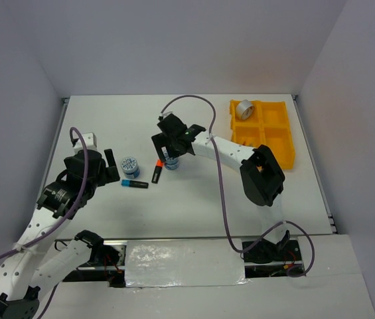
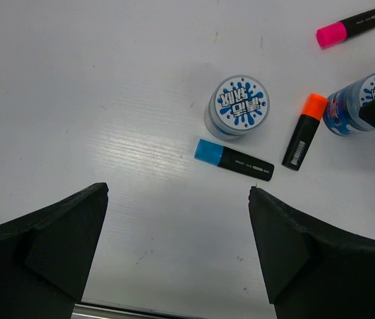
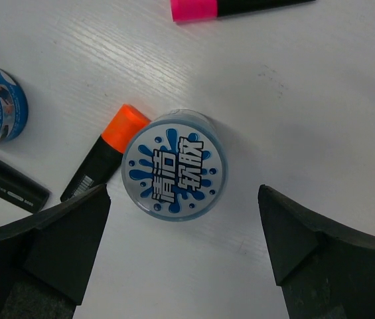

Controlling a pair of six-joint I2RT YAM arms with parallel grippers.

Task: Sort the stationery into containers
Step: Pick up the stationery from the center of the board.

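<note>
Two blue-white lidded tubs stand on the white table: one [image 1: 129, 164] [image 2: 238, 106] just right of my open left gripper [image 1: 112, 167] [image 2: 178, 188], the other [image 1: 172, 163] [image 3: 174, 166] directly under my open right gripper [image 1: 169, 149] [image 3: 182, 193], whose fingers stand wide above it without touching. A blue-capped highlighter [image 2: 233, 159] [image 1: 134, 183] lies just in front of the left tub, and an orange-capped one [image 2: 304, 131] [image 3: 104, 161] between the tubs. The pink-capped highlighter [image 2: 352, 25] [image 3: 233, 6] lies farther back. A silver tape ring [image 1: 243, 109] sits in the far-left compartment of the yellow tray [image 1: 287, 149].
White walls close in the table at the back and both sides. The right arm's elbow [image 1: 262, 176] hangs just in front of the tray. A taped strip [image 1: 184, 264] runs along the near edge between the arm bases.
</note>
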